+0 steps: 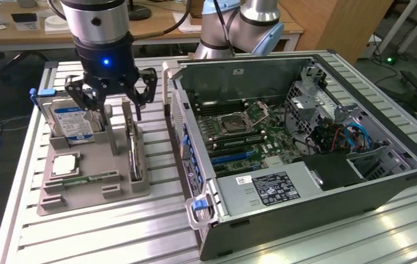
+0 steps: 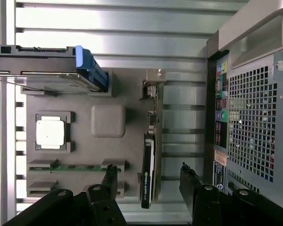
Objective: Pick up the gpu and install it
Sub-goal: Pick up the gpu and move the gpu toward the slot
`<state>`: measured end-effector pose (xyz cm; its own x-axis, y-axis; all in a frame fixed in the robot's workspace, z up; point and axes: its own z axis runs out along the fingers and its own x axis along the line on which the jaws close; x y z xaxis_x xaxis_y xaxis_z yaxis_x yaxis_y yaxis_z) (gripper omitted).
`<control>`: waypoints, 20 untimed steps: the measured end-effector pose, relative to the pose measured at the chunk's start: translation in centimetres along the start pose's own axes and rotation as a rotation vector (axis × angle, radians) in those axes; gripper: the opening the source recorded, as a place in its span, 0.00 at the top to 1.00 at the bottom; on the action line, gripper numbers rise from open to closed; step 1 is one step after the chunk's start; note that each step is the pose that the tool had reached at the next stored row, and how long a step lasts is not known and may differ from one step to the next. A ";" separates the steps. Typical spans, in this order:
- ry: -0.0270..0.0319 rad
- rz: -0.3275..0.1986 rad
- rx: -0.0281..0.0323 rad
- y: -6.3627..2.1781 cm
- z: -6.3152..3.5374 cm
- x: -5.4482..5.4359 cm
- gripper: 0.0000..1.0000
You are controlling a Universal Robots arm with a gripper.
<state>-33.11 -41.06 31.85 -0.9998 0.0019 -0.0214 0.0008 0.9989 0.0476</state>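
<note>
Grey tray (image 1: 54,201): gpu (image 1: 133,151) on edge, long axis parallel to computer case (image 1: 318,212)

Exterior view: high, oblique, wide. Wrist view: close, straight down. Shared: parts tray (image 1: 83,191), computer case (image 1: 326,203).

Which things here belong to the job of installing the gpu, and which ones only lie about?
For the job:
- gpu, standing on edge in the grey holder
- fingers, open, over it
- open computer case

Lying about:
- hard drive
- processor chip
- memory stick
</note>
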 end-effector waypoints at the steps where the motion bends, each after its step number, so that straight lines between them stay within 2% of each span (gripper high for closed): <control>1: -0.0001 0.000 -0.0003 -0.02 0.15 0.0 0.35; 20: -0.0013 0.000 -0.0013 -0.12 2.02 -0.1 0.35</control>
<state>-32.94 -41.08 29.83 -0.9997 0.0018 -0.0228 0.0007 0.9988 0.0489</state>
